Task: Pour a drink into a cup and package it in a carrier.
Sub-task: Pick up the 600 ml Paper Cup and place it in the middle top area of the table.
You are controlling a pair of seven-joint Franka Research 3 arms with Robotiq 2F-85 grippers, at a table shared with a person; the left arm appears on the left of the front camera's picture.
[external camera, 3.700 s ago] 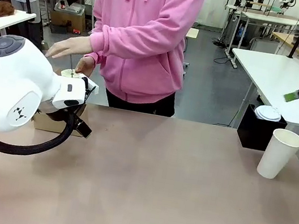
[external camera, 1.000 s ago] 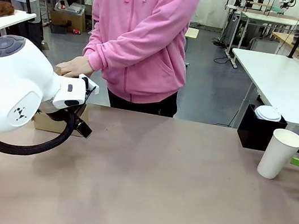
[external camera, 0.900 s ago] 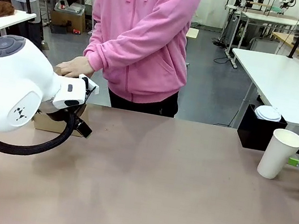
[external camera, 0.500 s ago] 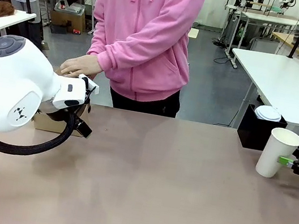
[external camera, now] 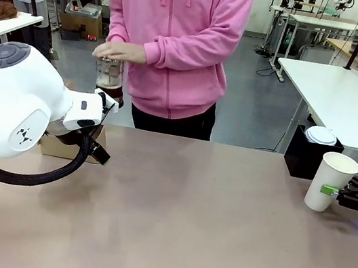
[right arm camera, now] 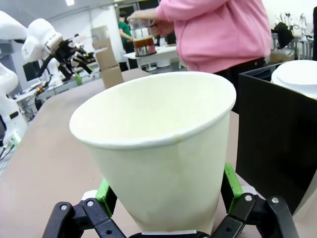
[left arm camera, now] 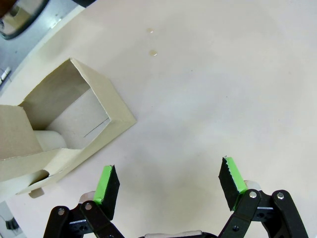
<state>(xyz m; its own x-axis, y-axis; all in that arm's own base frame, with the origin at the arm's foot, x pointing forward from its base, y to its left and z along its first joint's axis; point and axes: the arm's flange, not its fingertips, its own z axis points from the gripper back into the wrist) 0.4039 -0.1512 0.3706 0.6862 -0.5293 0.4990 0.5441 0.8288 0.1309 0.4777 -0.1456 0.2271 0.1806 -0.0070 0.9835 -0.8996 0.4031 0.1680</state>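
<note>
The right gripper (right arm camera: 166, 197) is closing, green pads at the lower sides of the tall, tapered white paper cup (right arm camera: 158, 129) at the smooth brown desk's (external camera: 187, 211) right end. The left gripper (left arm camera: 171, 181) gapes wide beside the brown cardboard carrier (left arm camera: 59, 158).

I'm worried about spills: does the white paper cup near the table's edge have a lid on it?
No, the cup has an open rim, and its bare white inside shows past the edge.

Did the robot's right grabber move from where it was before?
Yes. The black, green-padded right gripper came down from beside the white back table and is now closing around the tall white paper cup beside the black box.
</note>
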